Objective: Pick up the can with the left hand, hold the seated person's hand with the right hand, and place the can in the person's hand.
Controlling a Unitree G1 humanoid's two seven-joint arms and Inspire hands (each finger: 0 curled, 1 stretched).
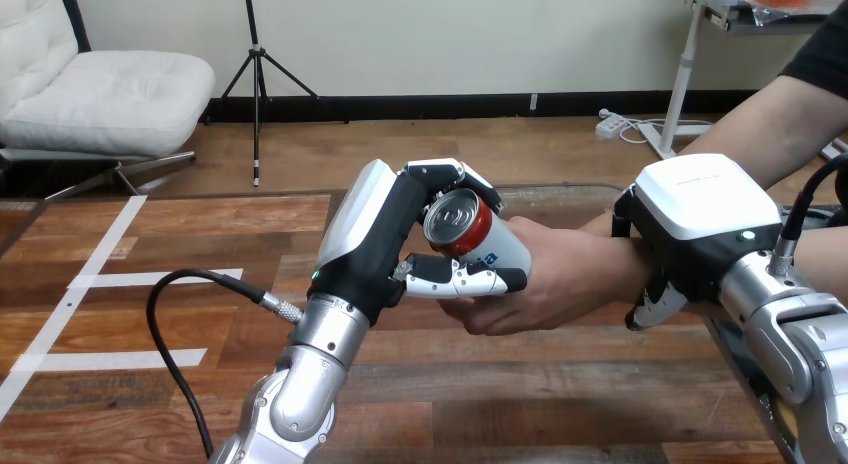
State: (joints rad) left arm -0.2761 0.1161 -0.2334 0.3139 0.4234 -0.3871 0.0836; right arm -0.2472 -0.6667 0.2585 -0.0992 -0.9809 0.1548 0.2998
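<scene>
A red and silver can [470,227] lies tilted with its top toward me, in the person's hand [545,279] above the table's middle. My left hand [375,239] is still curled round the can, fingers over its top and thumb [460,277] under it. The person's hand cups the can from the right and below. My right hand [700,224] sits over the person's wrist [615,254], its fingers [650,306] curled down round the wrist's near side.
The wooden table [150,384] carries white tape lines [100,279] on its left part. A black cable [175,324] loops beside my left forearm. The person's forearm [760,119] comes in from the upper right.
</scene>
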